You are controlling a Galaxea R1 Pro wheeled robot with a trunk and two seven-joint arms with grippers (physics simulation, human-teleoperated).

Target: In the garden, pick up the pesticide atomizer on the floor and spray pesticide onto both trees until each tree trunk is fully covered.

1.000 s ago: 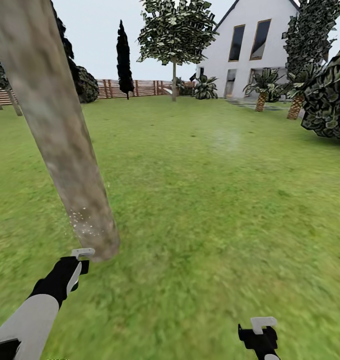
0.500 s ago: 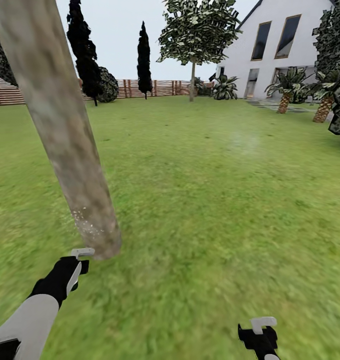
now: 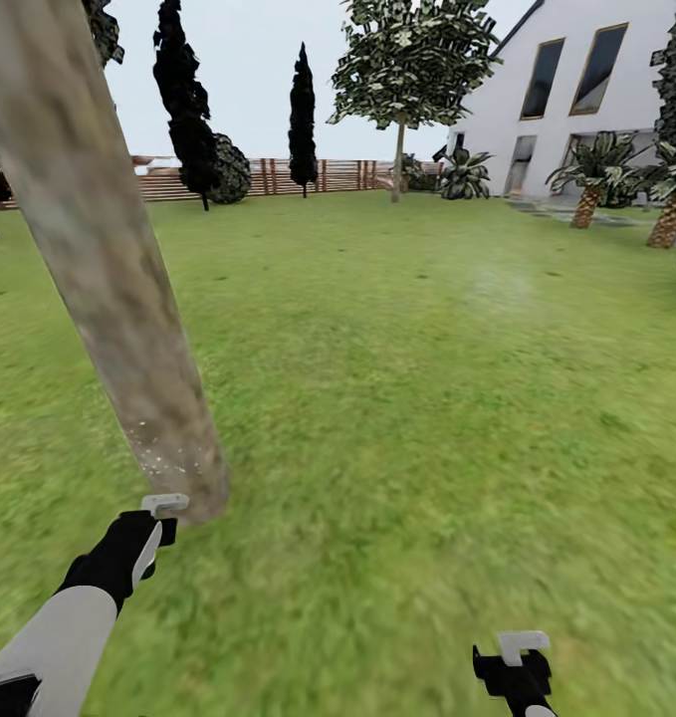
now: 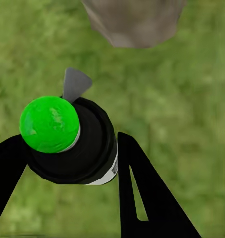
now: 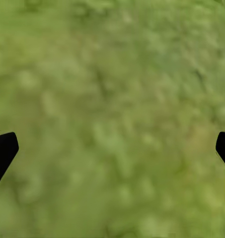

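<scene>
In the left wrist view my left gripper is shut on the pesticide atomizer, a black canister with a round green cap and a grey nozzle tab. The nozzle points toward the foot of a thick mottled grey-brown tree trunk. In the head view that trunk leans up to the top left, with white specks near its base. My left gripper hangs just in front of the base. My right gripper is low at the right, open over bare grass.
Lawn stretches ahead to a brown slat fence. Far off stand a leafy tree with a slim pale trunk, dark cypresses, palms and a white house.
The whole head view has swung, so the fence, the far trees and the house sit further right in the picture. Both arms keep their places, and the left gripper still holds the atomizer.
</scene>
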